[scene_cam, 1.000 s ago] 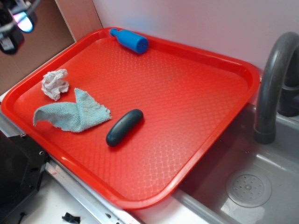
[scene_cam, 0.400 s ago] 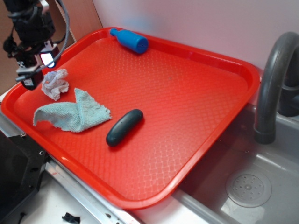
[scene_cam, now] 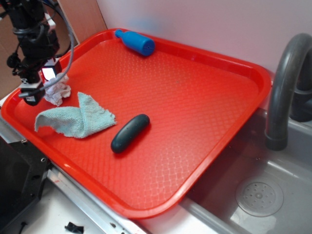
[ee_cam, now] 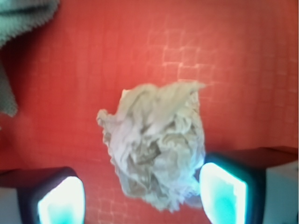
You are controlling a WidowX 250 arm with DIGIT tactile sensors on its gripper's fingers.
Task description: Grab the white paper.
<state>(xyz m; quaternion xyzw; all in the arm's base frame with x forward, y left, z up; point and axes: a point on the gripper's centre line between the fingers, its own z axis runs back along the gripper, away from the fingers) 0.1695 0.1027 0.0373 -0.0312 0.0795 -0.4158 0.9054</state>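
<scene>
The white paper (ee_cam: 156, 144) is a crumpled wad lying on the red tray (ee_cam: 243, 70). In the wrist view it sits between my two glowing fingertips, closer to the right pad (ee_cam: 223, 193), which is at its edge; a strip of tray shows between it and the left pad (ee_cam: 60, 198). My gripper (ee_cam: 142, 196) is open around it. In the exterior view the gripper (scene_cam: 45, 87) is low over the tray's far-left corner and covers part of the paper (scene_cam: 57, 92).
A light blue-green cloth (scene_cam: 78, 117) lies just beside the paper. A dark oblong object (scene_cam: 129, 132) rests mid-tray and a blue bottle (scene_cam: 136, 42) near the back rim. The tray rim (scene_cam: 9, 114) is close on the left. A grey faucet (scene_cam: 285, 87) and sink (scene_cam: 258, 195) stand at right.
The arm came in from the upper left and lowered onto the paper; the fingers now straddle the wad. Nothing on the tray has shifted.
</scene>
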